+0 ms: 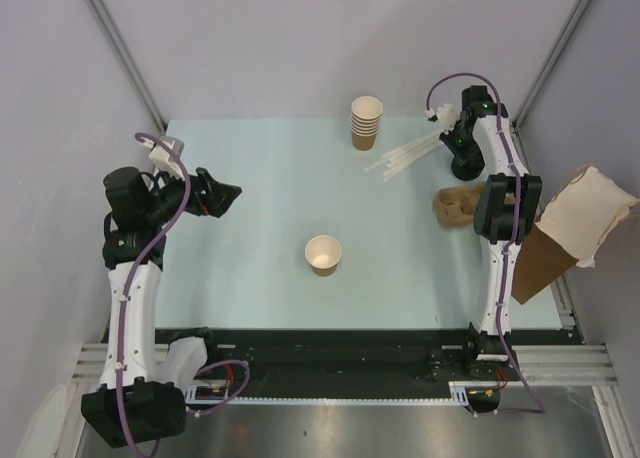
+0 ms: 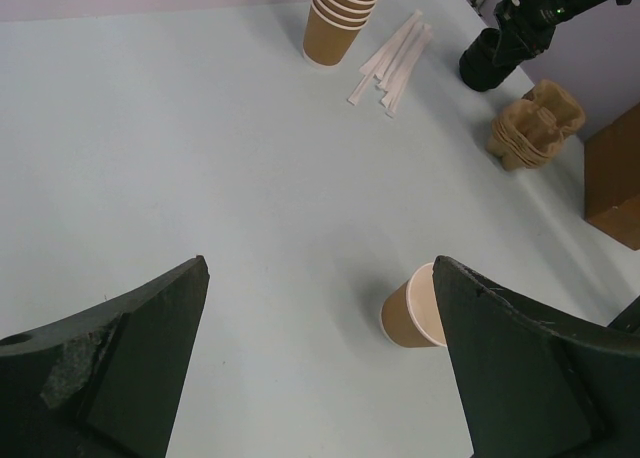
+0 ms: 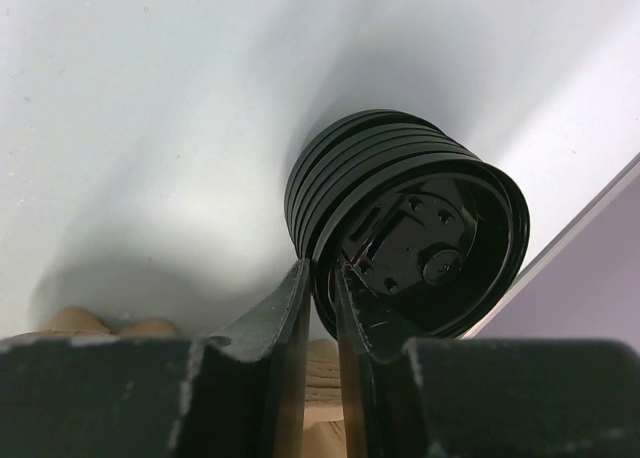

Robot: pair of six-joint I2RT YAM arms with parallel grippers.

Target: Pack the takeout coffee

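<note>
Top external shows us the takeout coffee cup (image 1: 323,254) upright near the middle of the table (image 1: 230,268), mouth open and no lid on it. Its inside looks pale and we see no drink in it, though we cannot be sure. We judge the step in hand to be fetching a lid. Behind that cup and well to its right, the right gripper (image 3: 320,270) has its fingers pressed almost together on the rim of the front lid (image 3: 425,243) of a stack of black lids (image 3: 340,188). Next, we reckon, that one lid must come away from the nested ones without dragging them, travel to the cup, and be set level and pushed down over its rim. The light cup may slide or tip under that push. Left of the cup and well apart from it, the left gripper (image 2: 320,261) hangs with jaws spread wide, holding nothing. Far behind the cup stands a stack of lidless cups (image 1: 366,122), nested, with wrapped straws (image 1: 408,158) lying between it and the lids. Right of the cup sit nested pulp trays (image 1: 455,206), their wells bare. Beyond them, farthest right of the cup, a brown paper bag (image 1: 565,233) stands open; its contents we cannot see
</note>
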